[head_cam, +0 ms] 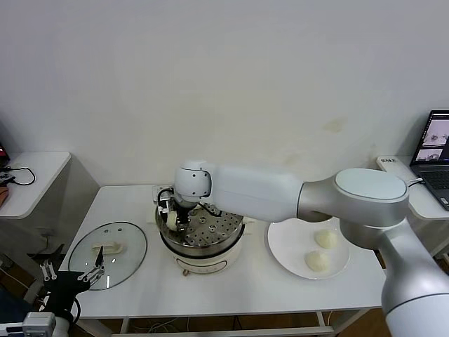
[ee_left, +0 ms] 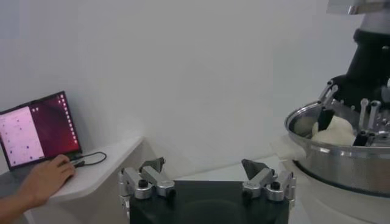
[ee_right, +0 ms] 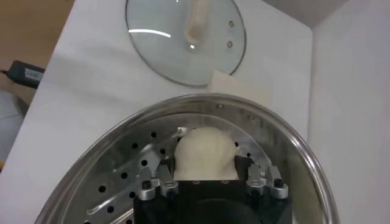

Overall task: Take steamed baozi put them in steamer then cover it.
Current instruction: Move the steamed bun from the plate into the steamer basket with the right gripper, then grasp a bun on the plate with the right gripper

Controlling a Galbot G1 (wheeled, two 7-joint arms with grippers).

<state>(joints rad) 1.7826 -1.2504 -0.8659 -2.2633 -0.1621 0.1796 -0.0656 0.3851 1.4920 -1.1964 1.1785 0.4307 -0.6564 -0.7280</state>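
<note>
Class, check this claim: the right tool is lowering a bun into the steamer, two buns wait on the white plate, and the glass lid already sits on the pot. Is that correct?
Not quite. The lid lies on the table beside the steamer, not on it, as the head view shows. The rest holds: the right tool has a bun in the steamer, and two buns wait on the plate.

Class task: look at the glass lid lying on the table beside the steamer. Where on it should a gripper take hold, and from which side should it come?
Grip the cream oblong handle at the centre of the lid, coming straight down from above. The lid lies flat with the handle standing up, so fingers can close across its narrow width. The thin metal rim sits against the table and gives little to hold.
</note>
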